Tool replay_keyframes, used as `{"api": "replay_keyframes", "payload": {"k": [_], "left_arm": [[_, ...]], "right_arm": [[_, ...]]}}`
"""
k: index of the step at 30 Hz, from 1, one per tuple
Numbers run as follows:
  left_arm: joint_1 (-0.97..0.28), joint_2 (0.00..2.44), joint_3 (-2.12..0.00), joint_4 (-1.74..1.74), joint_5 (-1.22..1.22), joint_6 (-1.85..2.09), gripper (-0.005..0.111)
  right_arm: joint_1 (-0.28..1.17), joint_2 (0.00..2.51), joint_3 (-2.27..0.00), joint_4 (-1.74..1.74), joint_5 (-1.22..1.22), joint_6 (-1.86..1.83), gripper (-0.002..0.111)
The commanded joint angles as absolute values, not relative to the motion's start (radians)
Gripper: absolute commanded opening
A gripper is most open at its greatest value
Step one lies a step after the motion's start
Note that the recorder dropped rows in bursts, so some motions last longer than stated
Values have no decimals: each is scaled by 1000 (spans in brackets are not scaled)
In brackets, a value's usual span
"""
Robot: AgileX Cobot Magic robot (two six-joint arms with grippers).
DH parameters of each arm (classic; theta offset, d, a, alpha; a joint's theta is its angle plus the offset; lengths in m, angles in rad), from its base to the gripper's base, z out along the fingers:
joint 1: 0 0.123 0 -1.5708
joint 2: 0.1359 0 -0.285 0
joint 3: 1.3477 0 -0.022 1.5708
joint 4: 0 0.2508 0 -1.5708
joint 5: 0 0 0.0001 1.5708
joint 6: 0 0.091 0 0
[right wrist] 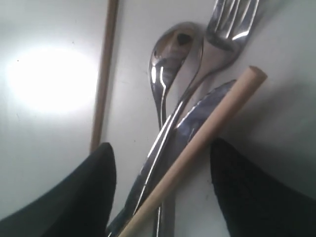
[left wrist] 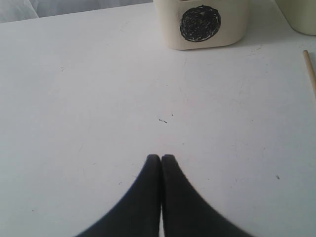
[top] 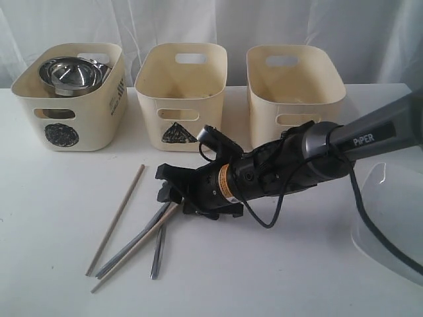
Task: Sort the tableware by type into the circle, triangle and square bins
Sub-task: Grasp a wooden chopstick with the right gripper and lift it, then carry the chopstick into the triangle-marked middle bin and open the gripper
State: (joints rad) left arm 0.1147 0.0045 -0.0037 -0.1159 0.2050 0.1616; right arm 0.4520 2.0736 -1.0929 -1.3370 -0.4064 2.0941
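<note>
Steel bowls (top: 69, 74) sit in the circle bin (top: 73, 115). The fork (right wrist: 232, 24), spoon (right wrist: 170, 49), knife (right wrist: 197, 113) and chopsticks (top: 115, 218) lie unsorted on the table (top: 264, 277). The right claw (right wrist: 162, 148) stands released astride them. The left claw (left wrist: 161, 158) is clenched, empty.

This looks like a robotics lab bench set up for a trial: a bare white tabletop (top: 59, 290) backed by a plain white curtain (top: 198, 20). Three alike cream plastic tubs (top: 182, 92) stand in a row, two showing hand-scribbled black marks, a circle (top: 61, 135) and a triangle (top: 177, 133). A grey arm (top: 370, 135) lettered PiPER trails loose black cable (top: 267, 226) over the table
</note>
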Motion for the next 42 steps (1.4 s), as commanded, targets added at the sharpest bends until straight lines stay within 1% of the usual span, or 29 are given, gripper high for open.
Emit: {"api": "replay_keyframes", "payload": {"k": [1, 4, 7, 16, 17, 24, 28, 36, 42], "left_arm": [[115, 0, 0, -122, 208, 165, 0], [115, 0, 0, -122, 208, 165, 0], [115, 0, 0, -122, 208, 165, 0], [115, 0, 0, -122, 208, 165, 0], [115, 0, 0, -122, 208, 165, 0], [115, 0, 0, -122, 208, 165, 0], [115, 0, 0, -122, 208, 165, 0], [115, 0, 0, -122, 208, 165, 0], [115, 0, 0, -122, 208, 165, 0]], "right_arm": [[453, 2115, -1107, -1356, -339, 2096, 55], [453, 2124, -1127, -1356, -309, 2096, 55], [453, 2124, -1132, -1356, -293, 2096, 47], [453, 2124, -1132, -1361, -276, 2096, 2], [453, 2124, -1132, -1361, -278, 2096, 0], [453, 2122, -1130, -1363, -331, 2096, 0], [453, 2081, -1128, -1370, -353, 2096, 0], [453, 1914, -1128, -1493, -355, 2096, 0], [453, 1773, -1128, -1500, -363, 2088, 0]]}}
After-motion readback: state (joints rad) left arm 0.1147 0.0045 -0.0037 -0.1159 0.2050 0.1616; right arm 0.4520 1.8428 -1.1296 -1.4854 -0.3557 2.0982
